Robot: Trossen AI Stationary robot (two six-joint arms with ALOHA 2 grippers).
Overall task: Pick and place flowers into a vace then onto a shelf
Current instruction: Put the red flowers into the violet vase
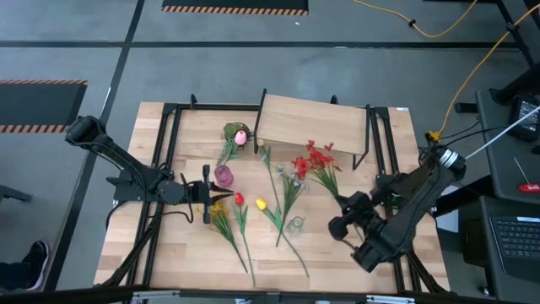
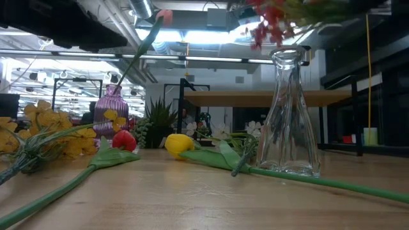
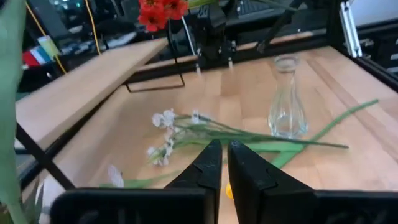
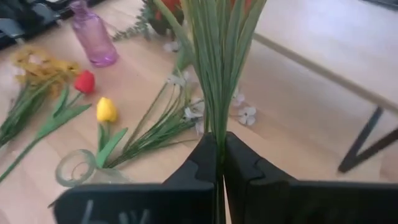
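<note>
A pink tulip (image 1: 241,137) stands in the purple vase (image 1: 223,176); the right claw (image 4: 220,163) pinches red flowers (image 1: 315,160), the left claw (image 3: 224,163) looks nearly pressed together, empty. The shelf (image 1: 310,125) is bare.

From the low camera I can't see the right gripper. The red flower cluster (image 2: 271,22) above the clear vase (image 2: 291,115) is blurred and cut by the top edge. In my right wrist camera the bundle of green stems (image 4: 219,62) runs out of the top edge, so its blooms are mostly lost. In the left wrist camera the red blooms (image 3: 158,11) are cropped, and a blurred green stem (image 3: 11,106) fills the near side.
</note>
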